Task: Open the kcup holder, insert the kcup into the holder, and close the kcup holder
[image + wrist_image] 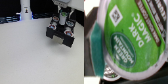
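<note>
Tool (63, 20) grips the kcup (131, 42) over the kcup holder (61, 35), bare table (25, 55) alongside

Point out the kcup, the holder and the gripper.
kcup (126, 42): wrist view, on its green lid.
holder (61, 38): exterior view, on its black front.
gripper (63, 19): exterior view, between the fingertips above the holder.

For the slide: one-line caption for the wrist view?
Wrist close-up: green-topped kcup fills the frame, lid reading "Dark Magic".
</note>
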